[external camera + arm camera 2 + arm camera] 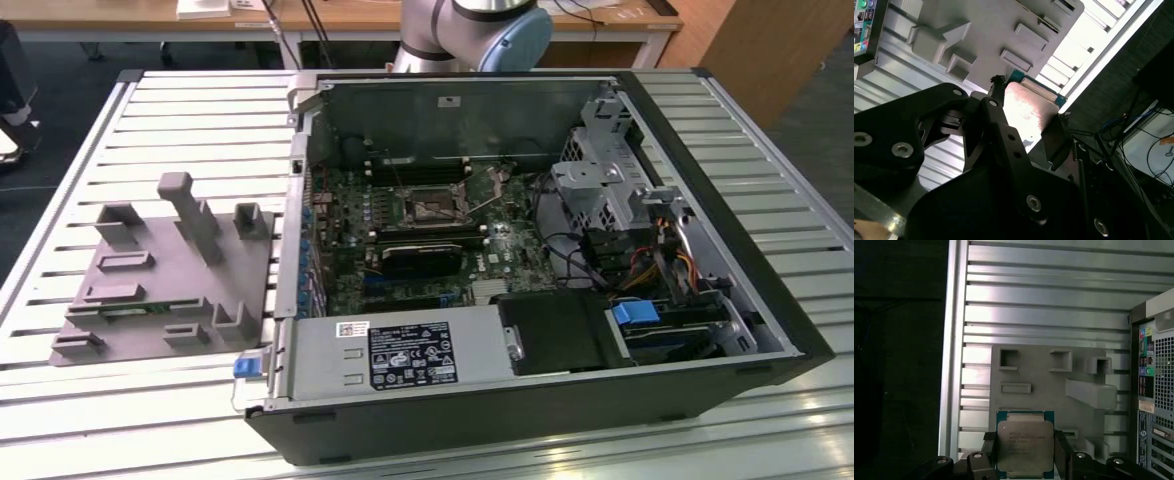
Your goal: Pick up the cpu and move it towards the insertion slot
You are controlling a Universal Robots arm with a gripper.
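Note:
The cpu [1025, 446], a flat square chip with a pale metal top and a teal rim, sits between my gripper's [1025, 452] two black fingers [989, 450], which are shut on its opposite edges. In the second wrist view the cpu [1029, 107] glares bright between the same fingers [996, 117]. It hangs well above the grey tray [1054, 385], which lies on the slatted table beyond it. In the exterior view the insertion slot [434, 204], a silver-framed socket with a dark centre, lies on the motherboard inside the open computer case.
The grey tray [160, 285] with raised blocks lies at the exterior view's left, beside the open case [534, 290]. Drive bays, cables and a power supply [394, 355] crowd the case. The arm's base [474, 30] stands behind it. The slatted table [200, 120] surrounds everything.

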